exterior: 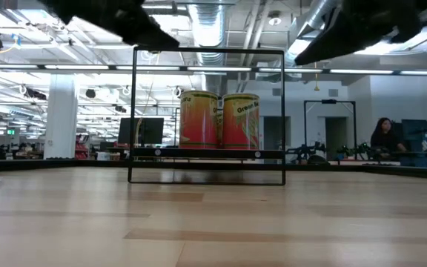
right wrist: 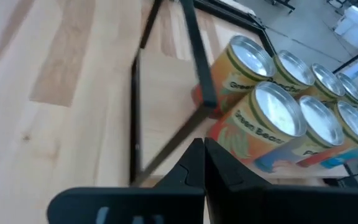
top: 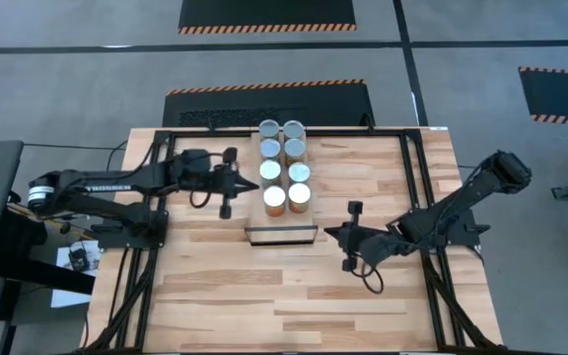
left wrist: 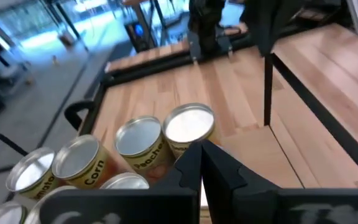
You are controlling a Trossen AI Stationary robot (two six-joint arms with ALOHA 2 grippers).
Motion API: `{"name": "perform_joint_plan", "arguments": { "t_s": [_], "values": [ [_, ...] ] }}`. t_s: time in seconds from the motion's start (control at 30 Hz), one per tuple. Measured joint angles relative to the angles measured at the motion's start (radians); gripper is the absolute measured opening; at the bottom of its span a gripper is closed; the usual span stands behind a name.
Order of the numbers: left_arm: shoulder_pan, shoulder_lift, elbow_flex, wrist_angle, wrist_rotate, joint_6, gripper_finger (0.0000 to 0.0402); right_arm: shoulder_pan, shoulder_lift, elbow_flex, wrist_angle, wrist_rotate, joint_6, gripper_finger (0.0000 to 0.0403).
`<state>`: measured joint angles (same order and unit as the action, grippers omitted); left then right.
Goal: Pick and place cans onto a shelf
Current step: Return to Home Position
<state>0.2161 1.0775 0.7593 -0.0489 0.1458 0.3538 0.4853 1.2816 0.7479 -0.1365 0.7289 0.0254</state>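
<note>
Eight silver-topped tin cans (top: 284, 168) stand on the dark-framed light-wood shelf (top: 281, 234); left hand (top: 254, 184) and right hand (top: 327, 234) sit closed (both empty), so pulling back home looks next.

The eight cans (top: 282, 166) stand on the shelf (top: 282, 235) in two files of four, side by side, running from the far edge of the table (top: 373, 168) toward its middle. The left gripper (top: 254, 184) sits just beside the left file, its fingertips pointing at the cans nearest the shelf's front; every can lies ahead of those fingers. The right gripper (top: 327, 233) sits on the opposite side, just off the shelf's front end, fingertips pointing at it; the front pair of cans stands ahead of them and toward the table's far edge, apart from them.
</note>
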Motion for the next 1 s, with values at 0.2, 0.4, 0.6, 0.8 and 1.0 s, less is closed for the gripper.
{"name": "perform_joint_plan", "arguments": {
  "t_s": [0.2, 0.4, 0.6, 0.8, 1.0],
  "values": [
    [0.002, -0.122, -0.179, 0.155, -0.001, -0.025, 0.0, -0.172, -0.031, 0.0, 0.002, -0.243, -0.086, 0.0011],
    [0.002, -0.242, -0.291, 0.194, 0.02, -0.054, 0.0, -0.374, -0.119, 0.0, 0.076, -0.476, -0.233, 0.0011],
    [0.035, -0.363, -0.41, 0.275, 0.055, -0.079, 0.0, -0.549, -0.201, -0.09, 0.372, -0.692, -0.368, 0.0011],
    [0.118, -0.465, -0.49, 0.301, 0.126, -0.145, 0.0, -0.737, -0.277, -0.223, 0.492, -0.902, -0.292, 0.0012],
    [0.183, -0.558, -0.55, 0.304, 0.164, -0.178, 0.0, -0.78, -0.409, -0.304, 0.492, -0.907, -0.268, 0.0008]
  ]
}}
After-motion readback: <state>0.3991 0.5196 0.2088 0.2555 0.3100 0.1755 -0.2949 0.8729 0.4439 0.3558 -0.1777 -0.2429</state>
